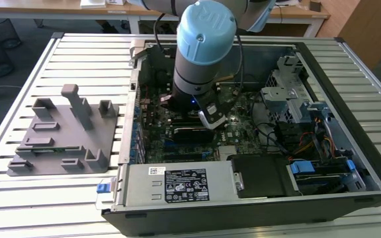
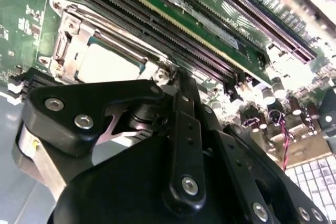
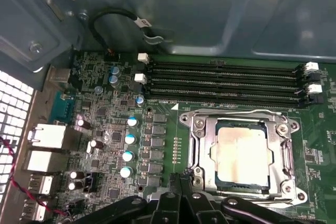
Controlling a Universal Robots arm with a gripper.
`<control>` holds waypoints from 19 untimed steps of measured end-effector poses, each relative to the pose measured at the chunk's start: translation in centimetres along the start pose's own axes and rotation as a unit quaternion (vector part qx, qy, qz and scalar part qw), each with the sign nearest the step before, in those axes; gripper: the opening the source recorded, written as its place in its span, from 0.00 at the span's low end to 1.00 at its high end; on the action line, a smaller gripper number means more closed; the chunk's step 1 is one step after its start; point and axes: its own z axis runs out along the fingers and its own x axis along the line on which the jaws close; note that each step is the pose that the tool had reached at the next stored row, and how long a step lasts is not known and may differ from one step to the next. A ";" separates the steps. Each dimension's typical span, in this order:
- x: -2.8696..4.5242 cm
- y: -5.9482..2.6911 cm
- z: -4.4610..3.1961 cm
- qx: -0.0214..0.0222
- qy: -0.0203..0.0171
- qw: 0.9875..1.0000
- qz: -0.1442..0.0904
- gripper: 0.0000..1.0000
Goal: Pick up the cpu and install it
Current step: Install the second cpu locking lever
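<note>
The cpu (image 3: 243, 156), a flat square chip with a silvery top, lies in its socket on the green motherboard (image 3: 105, 129), and the socket's metal frame (image 3: 202, 153) runs around it. In the second wrist view the cpu (image 2: 107, 65) shows pale just beyond the black fingertips. My gripper (image 3: 181, 178) is shut with nothing between its fingers, its tips at the corner of the socket frame, beside the chip and not on it. In the exterior view the arm (image 1: 200, 54) reaches down into the open computer case (image 1: 349, 74), over the middle of the board.
Black memory slots (image 3: 226, 80) run along the socket's far side. Capacitors (image 3: 128, 140) and rear ports (image 3: 50, 137) stand beside it. A grey holder block (image 1: 65, 139) with upright posts sits on the slatted table at the exterior view's left. The power supply (image 1: 177, 183) and drive cage (image 1: 289, 94) crowd the case.
</note>
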 end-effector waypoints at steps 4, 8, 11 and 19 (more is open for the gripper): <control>0.01 0.12 -0.36 0.000 0.000 1.000 0.000 0.12; 0.01 0.13 -0.36 0.000 0.000 1.000 0.000 0.12; 0.01 0.29 -0.49 0.001 0.000 1.000 0.000 0.12; 0.06 0.68 -1.60 0.001 -0.001 1.000 0.000 0.12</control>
